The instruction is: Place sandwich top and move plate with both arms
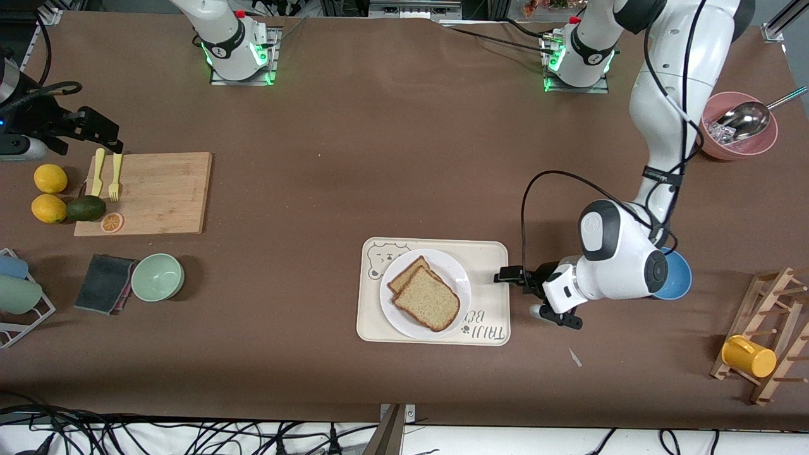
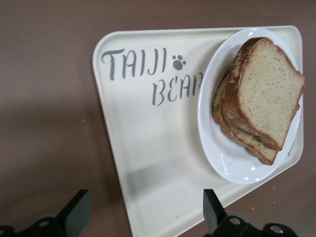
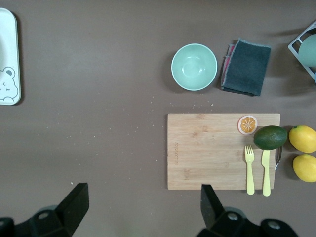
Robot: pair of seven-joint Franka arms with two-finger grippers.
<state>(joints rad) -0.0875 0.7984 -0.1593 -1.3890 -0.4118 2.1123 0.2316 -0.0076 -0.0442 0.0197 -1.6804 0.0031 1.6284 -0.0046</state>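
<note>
The sandwich top (image 1: 428, 297), a plain brown-crusted bread slice, lies on a stack of bread on the white plate (image 1: 456, 266). The plate sits on the cream bear tray (image 1: 490, 259). My left gripper (image 1: 513, 289) is open, low beside the tray's edge toward the left arm's end. In the left wrist view its fingers (image 2: 213, 210) straddle the tray's edge (image 2: 148, 143), apart from the plate (image 2: 222, 160) and the sandwich top (image 2: 264, 91). My right gripper (image 1: 107, 142) is open and empty, high over the cutting board's end; it also shows in the right wrist view (image 3: 143, 207).
A wooden cutting board (image 1: 152, 193) carries yellow cutlery (image 1: 115, 177) and an avocado (image 1: 86, 208); lemons lie beside it. A green bowl (image 1: 158, 276) and dark cloth (image 1: 104, 283) sit nearer the camera. A blue bowl (image 1: 677, 278), pink bowl (image 1: 739, 136) and cup rack (image 1: 765, 335) stand at the left arm's end.
</note>
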